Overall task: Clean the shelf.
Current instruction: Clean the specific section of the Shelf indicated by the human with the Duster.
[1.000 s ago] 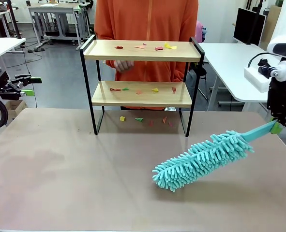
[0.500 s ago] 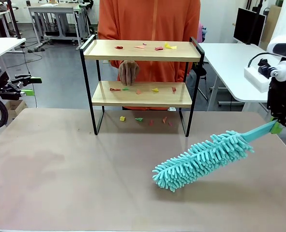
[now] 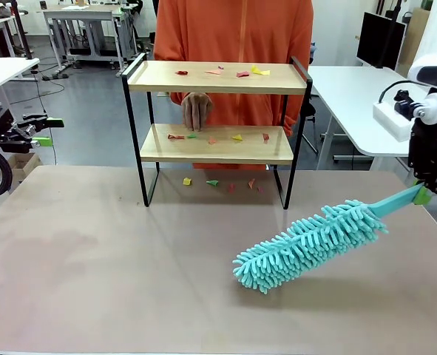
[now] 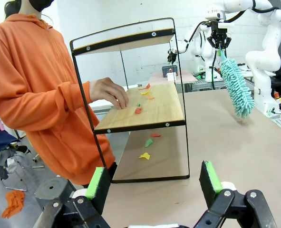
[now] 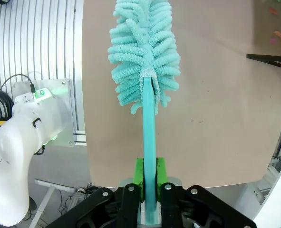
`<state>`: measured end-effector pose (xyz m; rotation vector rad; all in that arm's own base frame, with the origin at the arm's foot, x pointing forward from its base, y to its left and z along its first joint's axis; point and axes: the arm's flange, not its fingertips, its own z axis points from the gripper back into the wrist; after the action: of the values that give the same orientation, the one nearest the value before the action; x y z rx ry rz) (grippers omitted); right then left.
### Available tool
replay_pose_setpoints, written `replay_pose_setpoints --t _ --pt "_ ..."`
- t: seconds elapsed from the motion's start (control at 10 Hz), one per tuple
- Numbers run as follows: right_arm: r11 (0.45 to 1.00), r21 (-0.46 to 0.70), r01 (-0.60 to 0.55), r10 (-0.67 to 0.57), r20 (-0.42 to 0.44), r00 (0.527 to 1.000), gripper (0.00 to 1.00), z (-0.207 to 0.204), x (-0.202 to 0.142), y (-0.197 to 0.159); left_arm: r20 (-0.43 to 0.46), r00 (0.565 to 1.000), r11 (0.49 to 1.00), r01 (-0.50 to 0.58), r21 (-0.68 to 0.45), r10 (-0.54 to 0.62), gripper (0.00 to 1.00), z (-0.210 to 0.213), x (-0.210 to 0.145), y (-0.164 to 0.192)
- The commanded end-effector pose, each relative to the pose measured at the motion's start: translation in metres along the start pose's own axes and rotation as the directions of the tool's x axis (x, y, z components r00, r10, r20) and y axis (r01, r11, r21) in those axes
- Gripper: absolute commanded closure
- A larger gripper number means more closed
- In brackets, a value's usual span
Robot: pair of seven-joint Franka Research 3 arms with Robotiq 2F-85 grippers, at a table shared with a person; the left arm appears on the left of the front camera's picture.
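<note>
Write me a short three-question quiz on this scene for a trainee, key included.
1. True or false: the right hand is shut on the handle of the teal duster.
2. Pick one: the person's hand hangs over which part of the shelf?
A) the top board
B) the lower board
C) the tabletop beneath it
3. Fill in: the left hand is ____, with nothing between its fingers.

Key: 1 true; 2 B; 3 open.
</note>
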<state>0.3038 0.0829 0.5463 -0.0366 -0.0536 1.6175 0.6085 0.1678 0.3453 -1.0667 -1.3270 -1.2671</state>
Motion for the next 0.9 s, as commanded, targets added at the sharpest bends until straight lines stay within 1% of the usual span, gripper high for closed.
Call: replay_pose_setpoints --t 0.0,0.1,0.2,0.3,0.4,0.5,0.6,0.7,0.8 --pt "1.0 -0.007 -0.013 0.013 0.004 1.0 0.87 0.001 -0.003 0.0 -0.008 1.0 1.0 -0.002 -0.009 0.002 0.0 -0.002 0.003 -0.002" --pt "1.0 0.0 0.0 0.0 0.0 1.0 0.87 0.0 0.0 0.0 -0.008 1.0 1.0 -0.002 -0.009 0.002 0.0 -0.002 0.003 -0.002" --pt "0.999 0.001 0.045 -0.045 0.052 0.998 0.87 0.008 0.006 0.007 -0.008 1.0 1.0 -0.002 -0.009 0.002 0.0 -0.002 0.003 -0.002" --pt "0.982 -0.007 0.186 -0.185 0.092 0.978 0.87 0.019 0.026 0.01 -0.008 1.0 1.0 -0.002 -0.009 0.002 0.0 -0.002 0.003 -0.002" --pt "0.94 -0.027 0.341 -0.333 0.147 0.931 0.87 0.033 0.049 0.01 -0.008 1.0 1.0 -0.002 -0.009 0.002 0.0 -0.002 0.003 -0.002" --pt "0.879 -0.051 0.475 -0.458 0.193 0.868 0.87 0.043 0.072 0.009 -0.008 1.0 1.0 -0.002 -0.009 0.002 0.0 -0.002 0.003 -0.002" --pt "0.779 -0.079 0.623 -0.589 0.251 0.768 0.87 0.053 0.099 0.006 -0.008 1.0 1.0 -0.002 -0.009 0.002 0.0 -0.002 0.003 -0.002" --pt "0.703 -0.118 0.702 -0.644 0.313 0.698 0.87 0.055 0.118 0.002 -0.008 1.0 1.0 -0.002 -0.009 0.002 0.0 -0.002 0.003 -0.002" --pt "0.608 -0.136 0.782 -0.697 0.38 0.608 0.87 0.065 0.135 0.003 -0.008 1.0 1.0 -0.002 -0.009 0.002 0.0 -0.002 0.003 -0.002"
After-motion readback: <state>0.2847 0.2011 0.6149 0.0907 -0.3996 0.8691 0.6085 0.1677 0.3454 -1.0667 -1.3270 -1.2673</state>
